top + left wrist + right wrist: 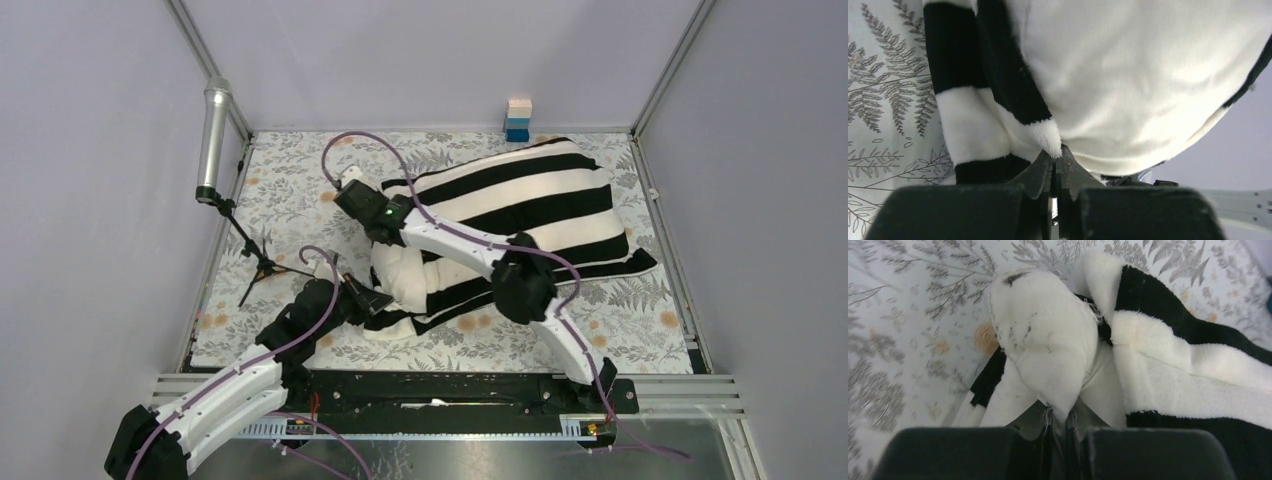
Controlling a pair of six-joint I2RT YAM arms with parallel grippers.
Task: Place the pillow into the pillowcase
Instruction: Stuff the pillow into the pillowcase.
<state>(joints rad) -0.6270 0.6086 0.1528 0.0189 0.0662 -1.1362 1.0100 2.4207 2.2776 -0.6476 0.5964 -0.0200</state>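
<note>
The black-and-white striped pillowcase (530, 200) lies across the middle and right of the table and covers most of the cream pillow (400, 275). The pillow's bare end bulges out at the left. My left gripper (375, 300) is at the near-left opening, shut on a fuzzy white tip of the pillowcase (1048, 137); the pillow (1148, 75) swells just above the gripper (1057, 155). My right gripper (380, 238) reaches over from the right and is shut on a corner of the pillow (1043, 335). That pinched corner sits between its jaws (1060, 422), and the pillowcase (1188, 375) lies beside it on the right.
A silver microphone (213, 140) on a black tripod (255, 262) stands at the left edge of the floral table cover (290, 190). A blue and white block (518, 120) sits at the back wall. Metal frame rails (450, 385) run along the near edge.
</note>
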